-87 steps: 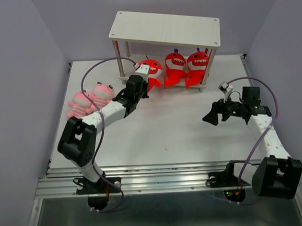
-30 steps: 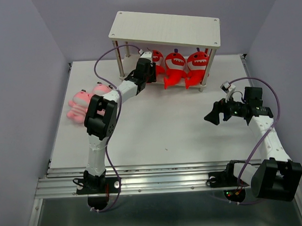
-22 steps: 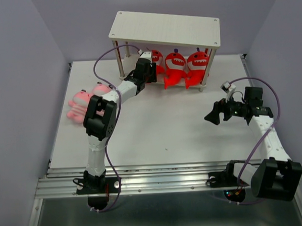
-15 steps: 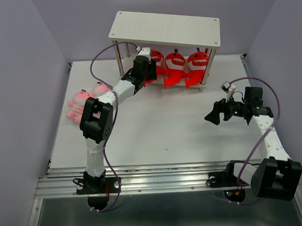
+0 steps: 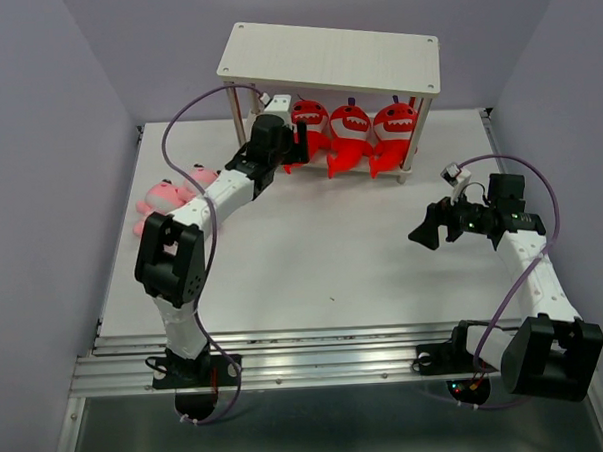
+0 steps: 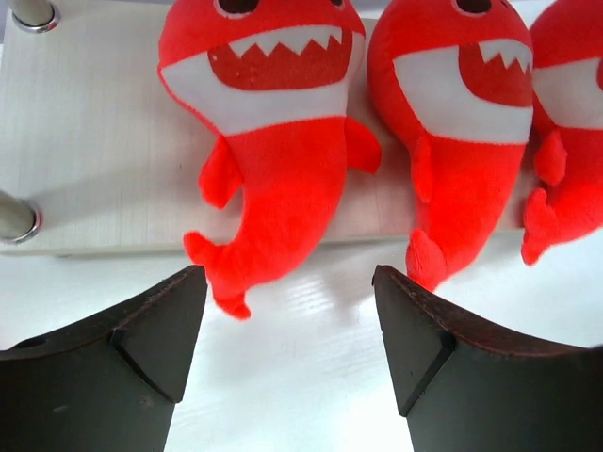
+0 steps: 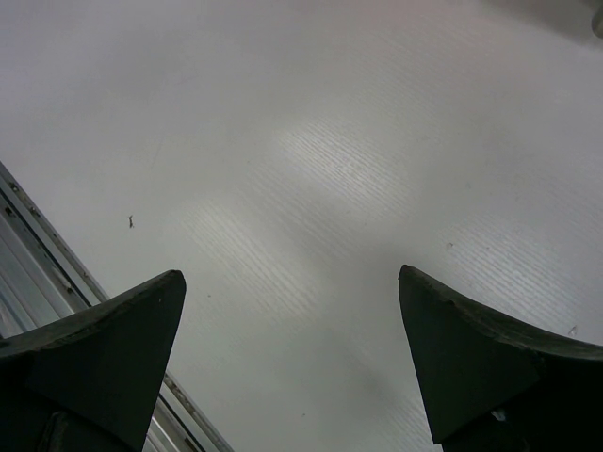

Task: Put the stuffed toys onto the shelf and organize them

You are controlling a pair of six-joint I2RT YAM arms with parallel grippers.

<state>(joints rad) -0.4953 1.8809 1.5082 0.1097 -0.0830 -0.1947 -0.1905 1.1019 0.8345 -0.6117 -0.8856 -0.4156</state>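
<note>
**Stuffed toys, five in all.**
- Red shark toys, three: the left red toy (image 5: 307, 116), the middle red toy (image 5: 350, 134) and the right red toy (image 5: 393, 132). They stand side by side on the lower board of the shelf (image 5: 329, 57), toothy mouths facing the front. Their tails hang over the board's front edge onto the tabletop (image 5: 313, 256).
- Pink striped toys, two (image 5: 158, 199) (image 5: 201, 177): they lie together on the tabletop, well off the shelf's left end, partly hidden by the left arm.

**Shelf, one.** Two boards on four thin legs; the upper board is bare.

**Pincers, two.**
- Left pincer (image 6: 287, 282): released and spread wide, gripping nothing. It sits at the shelf's front edge, facing the left red toy, whose tail tip lies just beside one finger (image 6: 155, 325).
- Right pincer (image 7: 292, 282): fully spread and empty, over bare tabletop well off the shelf's front right corner.
</note>
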